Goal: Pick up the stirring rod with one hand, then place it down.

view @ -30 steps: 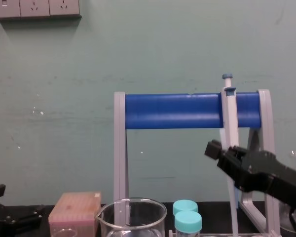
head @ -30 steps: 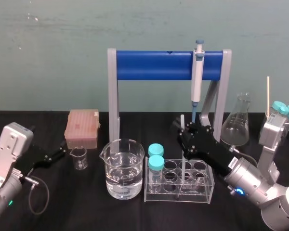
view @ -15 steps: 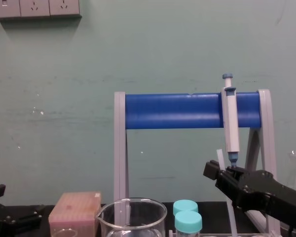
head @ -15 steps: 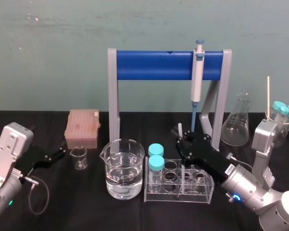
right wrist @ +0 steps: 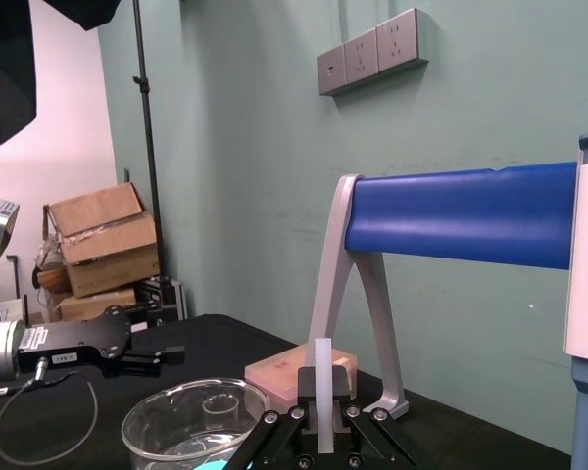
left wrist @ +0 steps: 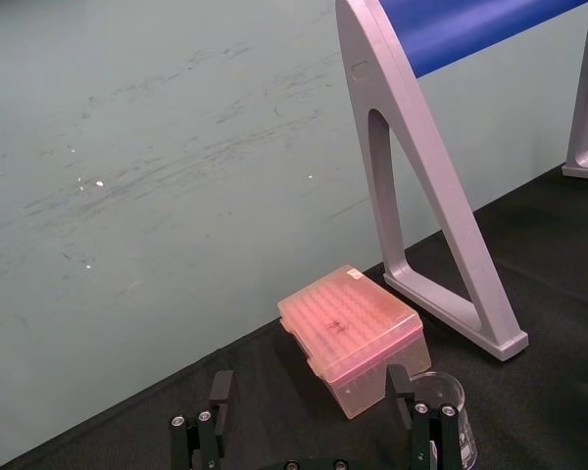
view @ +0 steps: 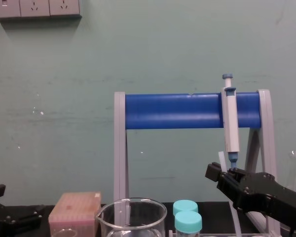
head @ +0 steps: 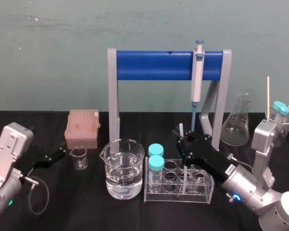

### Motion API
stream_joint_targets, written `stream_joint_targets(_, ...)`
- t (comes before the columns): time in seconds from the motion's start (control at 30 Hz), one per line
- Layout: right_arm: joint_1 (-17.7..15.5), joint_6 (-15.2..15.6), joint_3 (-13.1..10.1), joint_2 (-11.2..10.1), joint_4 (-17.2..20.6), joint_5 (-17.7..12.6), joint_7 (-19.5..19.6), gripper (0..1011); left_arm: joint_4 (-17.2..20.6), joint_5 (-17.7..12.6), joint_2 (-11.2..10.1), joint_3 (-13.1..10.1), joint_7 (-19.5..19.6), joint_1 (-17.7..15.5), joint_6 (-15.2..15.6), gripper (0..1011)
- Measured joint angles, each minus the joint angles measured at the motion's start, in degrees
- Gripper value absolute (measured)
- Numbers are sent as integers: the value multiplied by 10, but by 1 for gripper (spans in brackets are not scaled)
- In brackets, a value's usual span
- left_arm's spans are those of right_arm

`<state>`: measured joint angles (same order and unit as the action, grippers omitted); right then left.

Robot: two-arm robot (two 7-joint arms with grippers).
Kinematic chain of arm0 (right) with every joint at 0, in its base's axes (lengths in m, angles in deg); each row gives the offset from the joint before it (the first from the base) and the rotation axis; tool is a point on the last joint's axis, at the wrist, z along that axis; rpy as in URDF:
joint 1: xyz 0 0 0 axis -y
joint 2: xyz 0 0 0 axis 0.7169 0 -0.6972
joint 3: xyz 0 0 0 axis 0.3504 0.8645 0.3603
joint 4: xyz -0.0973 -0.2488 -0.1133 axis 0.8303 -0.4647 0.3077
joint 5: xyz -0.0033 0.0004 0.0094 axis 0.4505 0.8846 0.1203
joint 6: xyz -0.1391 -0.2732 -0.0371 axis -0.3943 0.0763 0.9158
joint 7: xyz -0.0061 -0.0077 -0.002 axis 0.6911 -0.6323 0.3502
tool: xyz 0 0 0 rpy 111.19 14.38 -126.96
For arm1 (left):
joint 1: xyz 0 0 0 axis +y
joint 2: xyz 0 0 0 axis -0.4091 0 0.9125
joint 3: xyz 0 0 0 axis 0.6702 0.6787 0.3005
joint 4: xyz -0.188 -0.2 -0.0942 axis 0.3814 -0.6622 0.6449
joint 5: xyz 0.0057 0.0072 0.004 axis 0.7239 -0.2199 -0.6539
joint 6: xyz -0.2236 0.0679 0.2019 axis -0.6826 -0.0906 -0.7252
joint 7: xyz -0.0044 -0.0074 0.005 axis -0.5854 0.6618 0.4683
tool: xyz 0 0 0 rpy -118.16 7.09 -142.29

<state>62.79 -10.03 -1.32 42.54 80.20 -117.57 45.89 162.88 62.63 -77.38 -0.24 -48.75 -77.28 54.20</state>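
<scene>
**Colleague:** Where's the rod right now?

**Operator:** I have the thin, straight, translucent white stirring rod (head: 181, 129) pinched in the right gripper (head: 185, 140), the black one with angular jointed fingers. Its jaws are drawn in narrow on the rod's upper part. The top end pokes up above them, and the lower part runs down toward the clear acrylic test-tube rack (head: 203, 193). I can't tell whether the tip touches anything there.

**Colleague:** How do you expect it to handle?

**Operator:** My guess is very light, stiff and slick. If it's glass it will be brittle, so I want a firm pinch and not a crushing one. A hold near the top may let it swing. It's round, so I'd expect it to roll on the matte black tabletop (head: 135, 214).

**Colleague:** What's around it?

**Operator:** A clear glass beaker (head: 124, 175) part-filled with water sits just beside the rack. Two teal-capped tubes (head: 155, 162) stand in the rack's near-left wells. Behind them the blue-and-grey pipette (head: 197, 77) hangs from the blue-barred, grey-legged stand (head: 149, 66). A conical glass flask (head: 237, 126) is off to the right.

**Colleague:** And the other arm?

**Operator:** The left gripper (head: 58, 154) is parked low at the left, jaws spread wide and empty. It's near a small beaker (head: 78, 159) and a pink tip box (head: 82, 129).
</scene>
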Motion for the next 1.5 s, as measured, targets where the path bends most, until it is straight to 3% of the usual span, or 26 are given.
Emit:
stream_joint_targets(0.23,0,0,0,0,0,0,0,97,0,0,0,0,0,0,0,1000)
stream_joint_targets(0.93,0,1,1,-1,1,-1,-1,759,0,0,0,0,0,0,0,1000)
stream_joint_targets(1.0,-1,3,-3,-3,7,6,12,805,0,0,0,0,0,0,0,1000)
stream_joint_targets(1.13,-11,10,-21,-8,30,29,67,927,0,0,0,0,0,0,0,1000)
stream_joint_targets(1.23,-29,26,-46,-13,59,65,151,997,0,0,0,0,0,0,0,1000)
stream_joint_targets(1.27,-39,39,-58,-15,74,85,195,1003,0,0,0,0,0,0,0,1000)
stream_joint_targets(1.37,-60,82,-79,-15,98,119,279,1003,0,0,0,0,0,0,0,1000)
stream_joint_targets(1.4,-60,82,-79,-15,98,119,279,1003,0,0,0,0,0,0,0,1000)
stream_joint_targets(1.43,-69,107,-88,-15,108,132,314,1003,0,0,0,0,0,0,0,1000)
stream_joint_targets(1.5,-76,133,-95,-15,114,142,340,1003,0,0,0,0,0,0,0,1000)
